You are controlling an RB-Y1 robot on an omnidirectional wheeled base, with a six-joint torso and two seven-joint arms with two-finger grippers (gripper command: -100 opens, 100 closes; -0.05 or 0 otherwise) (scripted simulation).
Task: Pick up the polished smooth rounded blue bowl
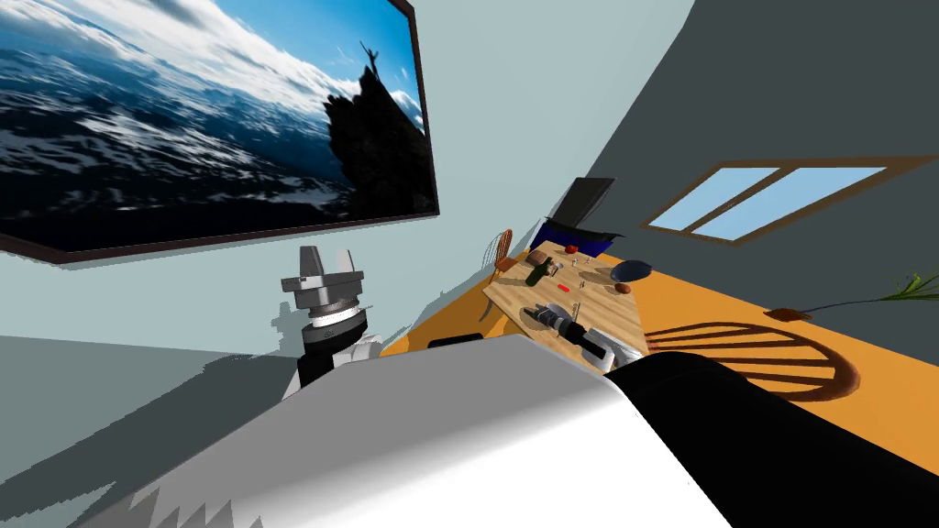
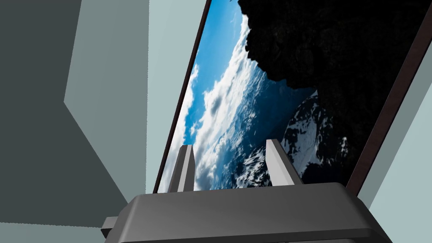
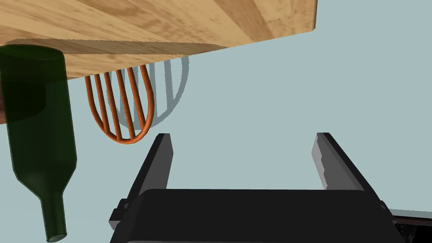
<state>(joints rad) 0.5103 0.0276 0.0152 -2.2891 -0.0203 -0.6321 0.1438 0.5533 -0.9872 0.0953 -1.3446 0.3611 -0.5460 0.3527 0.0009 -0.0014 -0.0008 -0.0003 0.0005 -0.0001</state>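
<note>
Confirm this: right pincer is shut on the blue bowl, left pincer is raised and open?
Not quite. The right wrist view shows the right pincer open and empty; the blue bowl sits on the table. The left pincer is raised and open.

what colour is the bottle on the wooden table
Dark green: the bottle is see-through, clearest in the right wrist view.
</note>
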